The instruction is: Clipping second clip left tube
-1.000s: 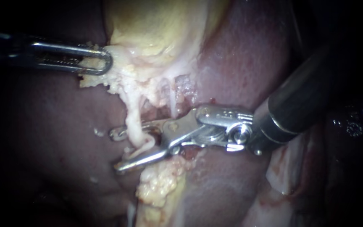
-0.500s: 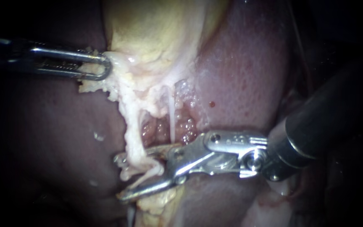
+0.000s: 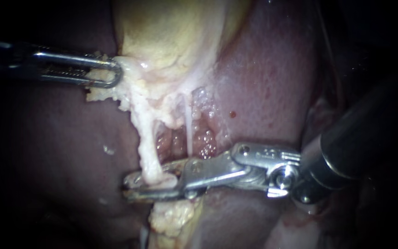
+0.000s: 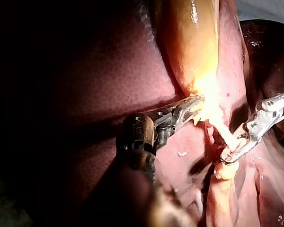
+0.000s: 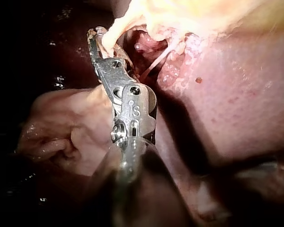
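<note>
- Holding the field open: the slender steel left instrument has its claw pinching the ragged pale fringe at the foot of the glossy yellow gallbladder. Judged purpose: to lift that edge up and aside so the strands below hang taut and separate.
- The thick cream-white left tube runs down from the fringe. A thin whitish strand hangs just beside it, apart from it.
- The silver hinged right instrument reaches across from the right. Its claw is pressed nearly together on the left tube's lower end, one half on each side.
- Judged step: squeezing a clip home. The clip itself cannot be made out.
- The grip sits low on the tube, just above a knobbly yellowish fat lump, presumably to leave free length above.
- Surface: wet, mottled maroon liver lies under everything and carries a small dark red spot.
- Room: dark beyond the lit tissue; no worktop shows.
</note>
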`<state>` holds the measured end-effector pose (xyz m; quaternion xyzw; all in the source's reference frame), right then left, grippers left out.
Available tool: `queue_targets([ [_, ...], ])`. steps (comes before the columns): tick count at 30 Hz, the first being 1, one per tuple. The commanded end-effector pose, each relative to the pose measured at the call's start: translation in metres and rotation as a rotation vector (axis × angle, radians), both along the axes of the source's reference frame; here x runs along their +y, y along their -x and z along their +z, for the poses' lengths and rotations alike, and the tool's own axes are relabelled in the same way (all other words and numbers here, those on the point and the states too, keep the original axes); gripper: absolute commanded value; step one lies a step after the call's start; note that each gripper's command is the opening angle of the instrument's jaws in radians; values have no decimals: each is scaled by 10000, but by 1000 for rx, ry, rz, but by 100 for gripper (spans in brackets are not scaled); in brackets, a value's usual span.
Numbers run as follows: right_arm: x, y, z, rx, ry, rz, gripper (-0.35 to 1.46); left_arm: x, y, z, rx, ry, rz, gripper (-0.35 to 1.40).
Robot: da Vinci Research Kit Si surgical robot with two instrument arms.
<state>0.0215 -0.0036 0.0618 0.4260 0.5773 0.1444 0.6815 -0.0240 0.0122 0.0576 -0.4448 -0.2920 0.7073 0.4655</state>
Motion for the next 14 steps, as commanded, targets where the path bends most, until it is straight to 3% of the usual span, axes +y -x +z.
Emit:
queue_targets([
  [1,1,1,1,3,5,-2,-35,0,0,0,0,0,0,-35],
  [10,-1,1,5,-6,-9,-4,-35,0,0,0,0,0,0,-35],
  [14,0,0,11,-28,-63,-3,-32,0,0,1,0,0,0,-35],
])
